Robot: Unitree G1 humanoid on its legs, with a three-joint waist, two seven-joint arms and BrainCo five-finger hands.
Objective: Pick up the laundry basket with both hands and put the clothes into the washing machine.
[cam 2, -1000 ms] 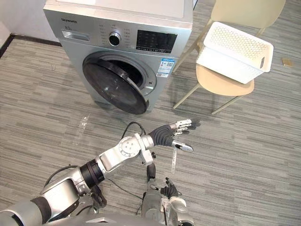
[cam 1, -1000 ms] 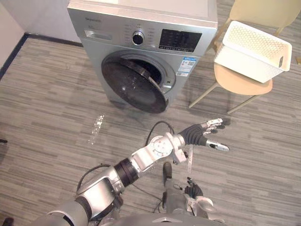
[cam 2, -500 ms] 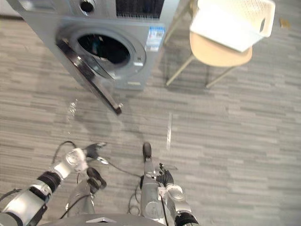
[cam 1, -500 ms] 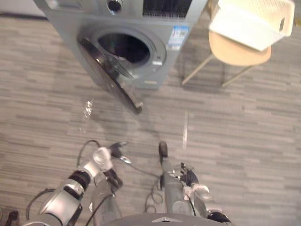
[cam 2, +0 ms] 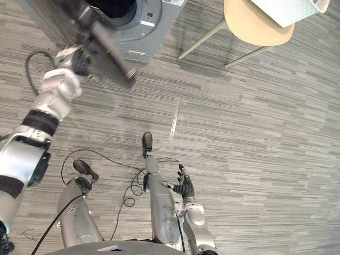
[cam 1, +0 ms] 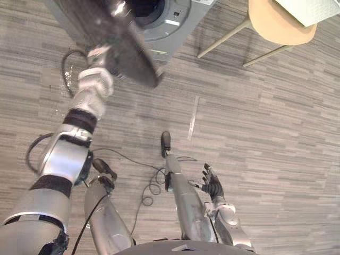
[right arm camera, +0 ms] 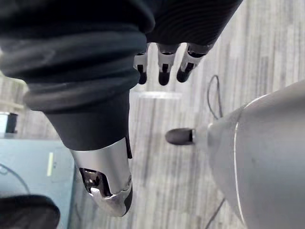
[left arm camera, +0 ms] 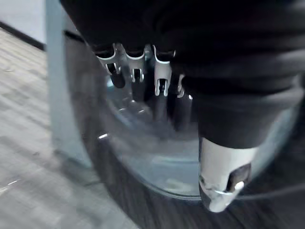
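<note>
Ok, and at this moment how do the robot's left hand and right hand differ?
The left hand is up at the washing machine door, while the right hand hangs low over the floor. The left hand's fingers reach toward the door's glass; the right hand reaches for nothing. Both are open, with straight fingers, and hold nothing.

Home laundry corner: washing machine (cam 1: 179, 11), wooden chair (cam 1: 276, 24), grey plank floor (cam 1: 265, 133).
</note>
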